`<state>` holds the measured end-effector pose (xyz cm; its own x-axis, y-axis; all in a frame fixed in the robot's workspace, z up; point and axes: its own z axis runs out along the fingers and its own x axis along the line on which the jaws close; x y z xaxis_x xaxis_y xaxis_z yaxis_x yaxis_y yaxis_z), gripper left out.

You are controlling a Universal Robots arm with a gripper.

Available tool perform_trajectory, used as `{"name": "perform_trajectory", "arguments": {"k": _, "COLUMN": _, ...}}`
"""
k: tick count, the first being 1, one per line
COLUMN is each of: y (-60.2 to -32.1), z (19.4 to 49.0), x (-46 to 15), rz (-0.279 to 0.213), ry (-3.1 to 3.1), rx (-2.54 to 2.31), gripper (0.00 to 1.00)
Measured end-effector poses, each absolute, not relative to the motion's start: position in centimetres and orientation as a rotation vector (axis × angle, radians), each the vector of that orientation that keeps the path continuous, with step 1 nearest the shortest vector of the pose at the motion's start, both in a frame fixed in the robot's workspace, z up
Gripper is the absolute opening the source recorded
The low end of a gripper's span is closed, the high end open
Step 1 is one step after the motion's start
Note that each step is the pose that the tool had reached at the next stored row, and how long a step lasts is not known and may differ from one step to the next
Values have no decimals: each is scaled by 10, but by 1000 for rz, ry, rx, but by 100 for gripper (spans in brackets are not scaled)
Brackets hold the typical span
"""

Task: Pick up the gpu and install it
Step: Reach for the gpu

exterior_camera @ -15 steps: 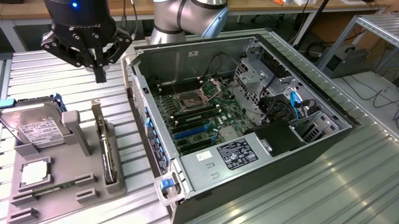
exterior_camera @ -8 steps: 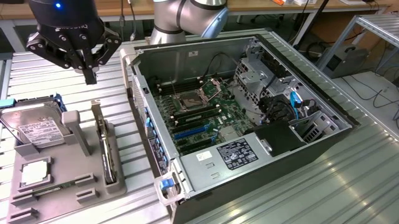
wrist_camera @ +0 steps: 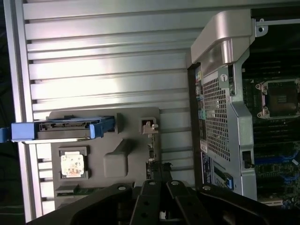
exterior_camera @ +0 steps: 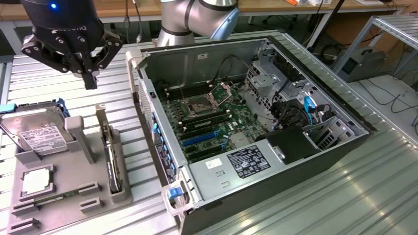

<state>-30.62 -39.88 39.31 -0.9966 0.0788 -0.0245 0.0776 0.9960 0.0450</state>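
**Gripper shut and empty above the parts tray**

At the exterior view's left, a grey tray (exterior_camera: 60, 215) on the slatted bench (exterior_camera: 339, 196) carries a hard drive (exterior_camera: 36, 134) and a small silver CPU (exterior_camera: 36, 180). The gripper (exterior_camera: 90, 84) hangs over the tray's far end. Its fingers are pressed together with nothing between them. The gpu (exterior_camera: 114, 161) stands on edge in a slot on the tray's right side, clear of the gripper. Further right lies the open computer case (exterior_camera: 189, 63), with its motherboard (exterior_camera: 209, 122) exposed.

The thin black rectangular gpu (exterior_camera: 113, 159) stands on edge along the side of the grey plastic tray (exterior_camera: 65, 208) nearest the open metal computer case (exterior_camera: 196, 61).
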Motion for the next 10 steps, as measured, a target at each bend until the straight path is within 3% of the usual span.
{"name": "perform_trajectory", "arguments": {"k": 10, "y": -410, "z": 393, "x": -309, "rz": 69, "ry": 3112, "rx": 122, "gripper": 11}}
